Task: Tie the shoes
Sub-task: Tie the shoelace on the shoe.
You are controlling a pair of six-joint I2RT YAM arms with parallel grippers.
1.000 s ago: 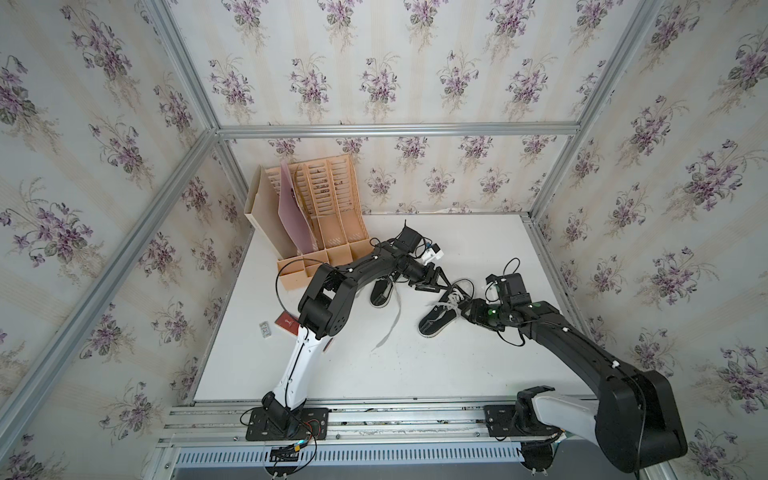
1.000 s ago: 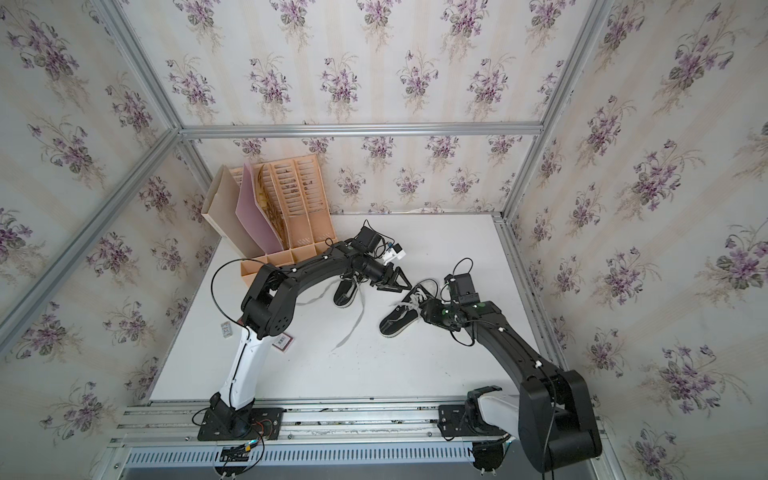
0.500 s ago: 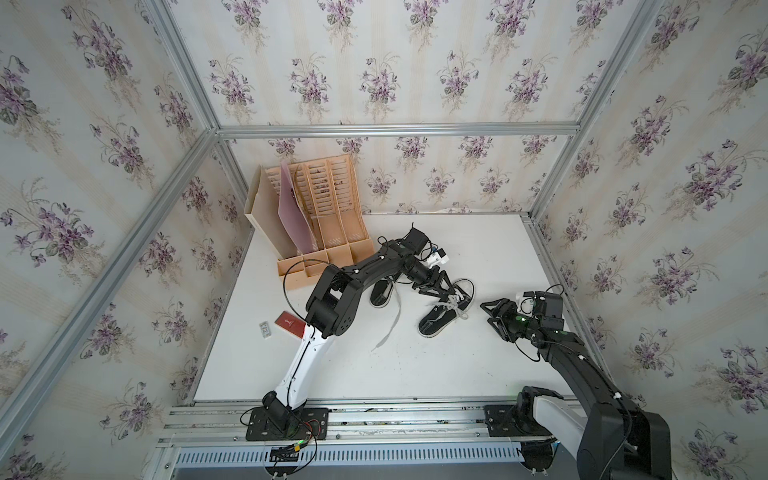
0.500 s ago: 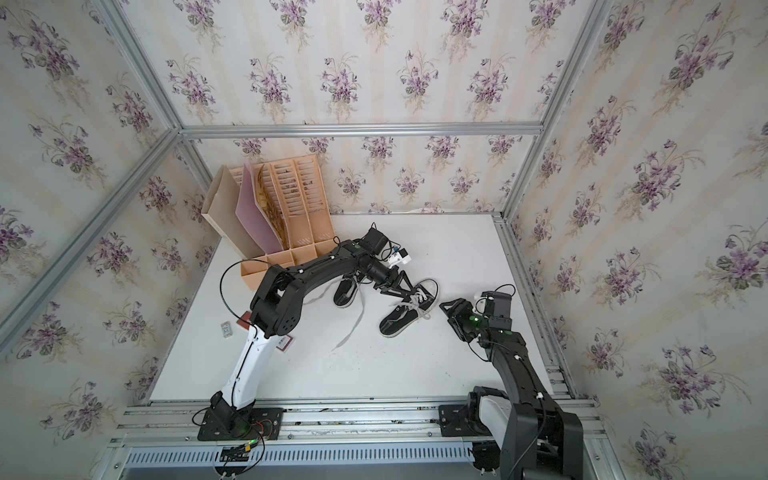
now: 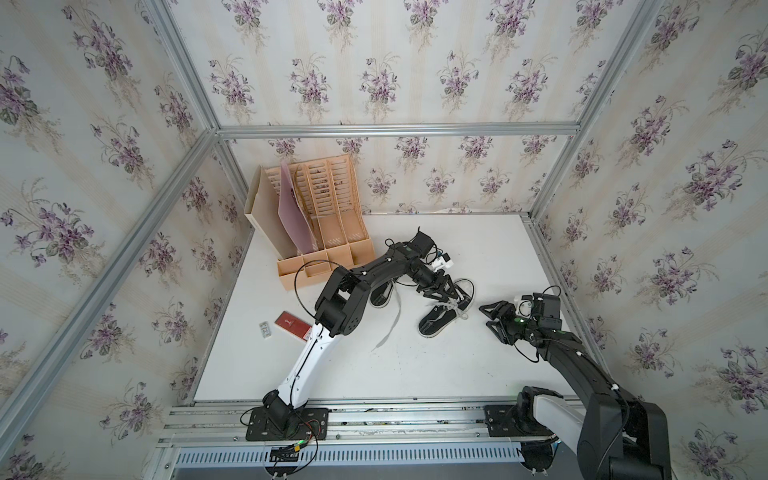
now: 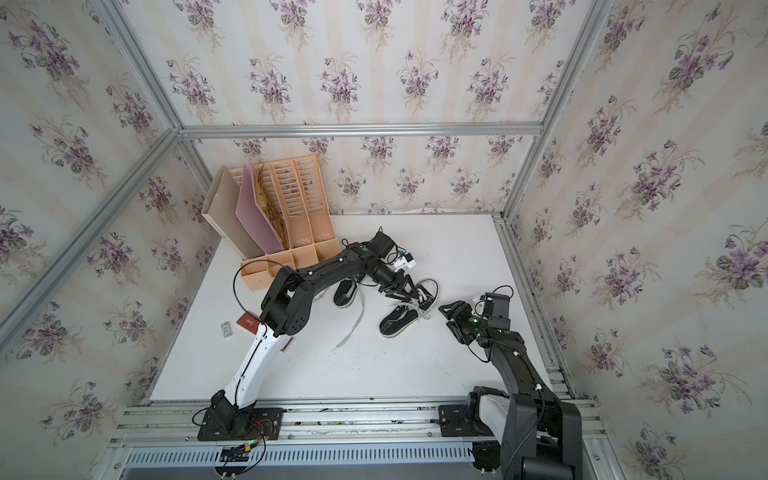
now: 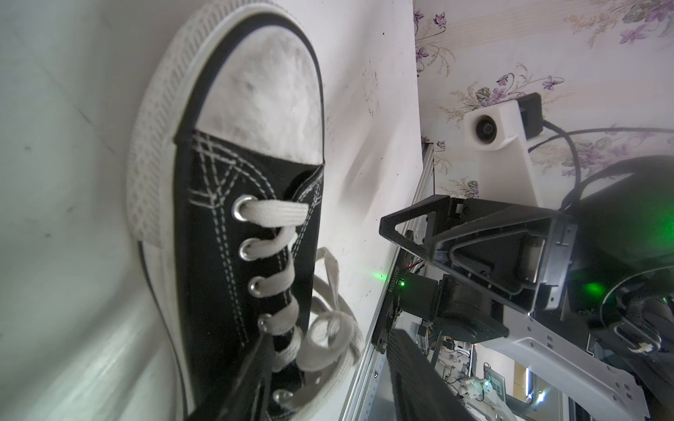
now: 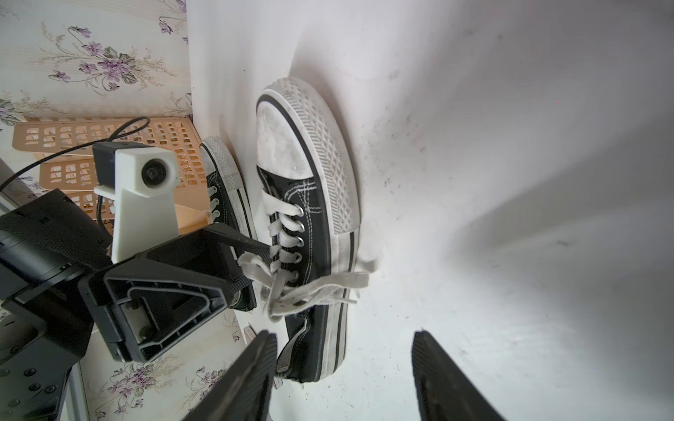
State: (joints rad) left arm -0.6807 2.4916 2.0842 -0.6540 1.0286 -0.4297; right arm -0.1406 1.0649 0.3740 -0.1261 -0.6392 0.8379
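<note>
Working sneaker (image 5: 440, 321) sits mid-table (image 5: 478, 374), sole down. In both top views its long axis runs diagonally: toe cap toward 7–8 o'clock, heel collar toward 1–2 o'clock. Second sneaker (image 5: 380, 294) lies at its 9–10 o'clock, half hidden under the left arm. Its loose lace (image 5: 390, 324) trails flat on the table toward 6 o'clock, so that one reads as untied.

Left fingers (image 8: 240, 238) are on the job. They come in over the heel end and sit about half spread, straddling a loop of the bow (image 8: 291, 291) at the top eyelets. A gap shows between the tips. Can't tell whether the loop is actually pinched or just lying between them.

Right fingers (image 5: 494, 307) are wide apart and empty, parked just beside the heel end and not touching. From them the bow lies at about 9–10 o'clock in a top view. In the right wrist view the sneaker runs straight away between the two fingers, heel nearest.

Key relation: the bow is a loose knot on the sneaker's centreline at the collar end. The left arm is already on it; the right arm is near, on the opposite side of the long axis. My read: cinching needs opposed pulls across that axis, so the right fingers must advance toward 9–10 o'clock and take the free loop. Risk: a one-sided pull drags the sneaker or undoes the bow.
</note>
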